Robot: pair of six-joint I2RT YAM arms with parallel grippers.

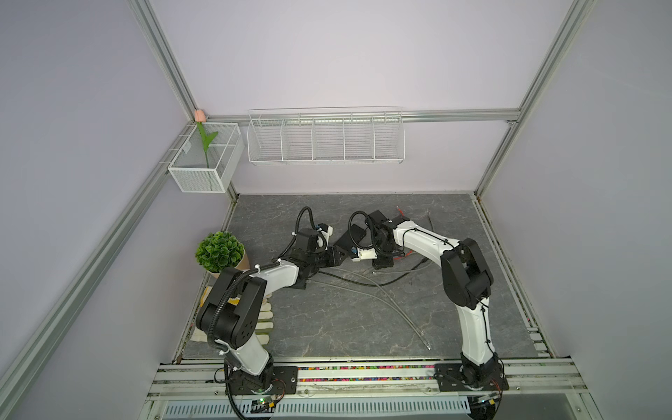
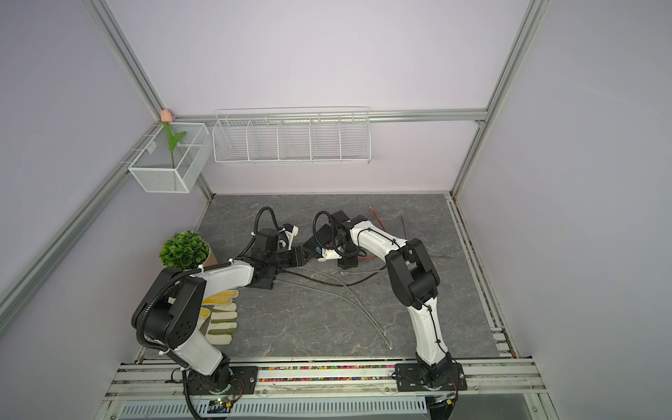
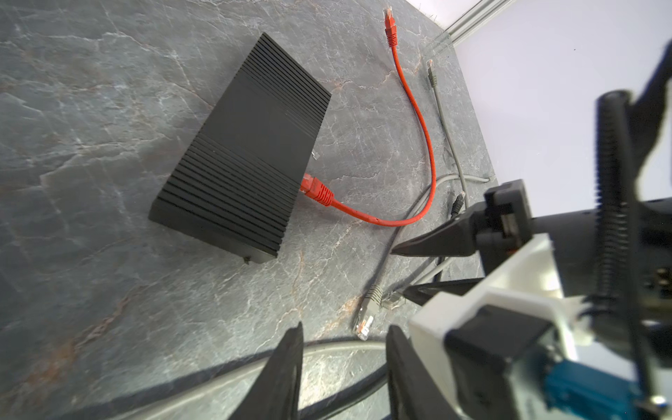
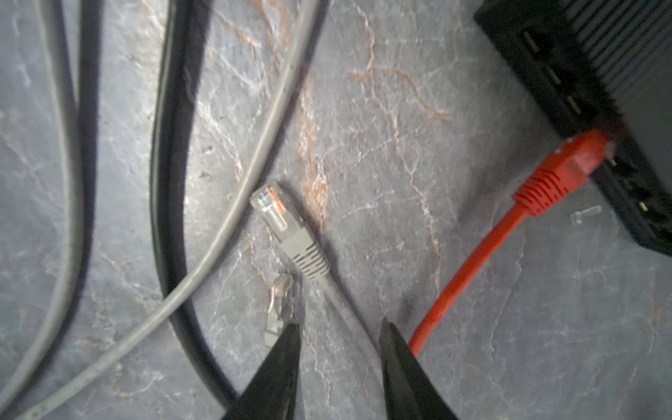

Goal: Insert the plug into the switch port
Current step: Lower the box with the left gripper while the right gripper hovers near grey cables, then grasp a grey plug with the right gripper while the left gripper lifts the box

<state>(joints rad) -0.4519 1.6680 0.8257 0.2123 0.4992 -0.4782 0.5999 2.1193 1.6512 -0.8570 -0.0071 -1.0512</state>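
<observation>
Grey plug [image 4: 276, 211] lying loose near the middle of the slate bench [image 1: 327, 320], black switch [image 3: 247, 152] just beside it toward the far edge, red plug [image 3: 316, 191] seated in the switch's side, right gripper [image 4: 340, 323] spread astride the grey cable [image 4: 342, 302], left gripper [image 3: 345, 325] spread nearby

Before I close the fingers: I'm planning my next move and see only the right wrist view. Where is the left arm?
Observer: The left gripper hovers close beside the right gripper, fingers open, holding nothing.
Operator: Where does the red cable's other end go?
Observer: The red cable curves away to a loose red plug lying unplugged on the table.
Operator: Any other spare plugs out there?
Observer: One grey plug lies beside that loose red one, near the back wall.
</observation>
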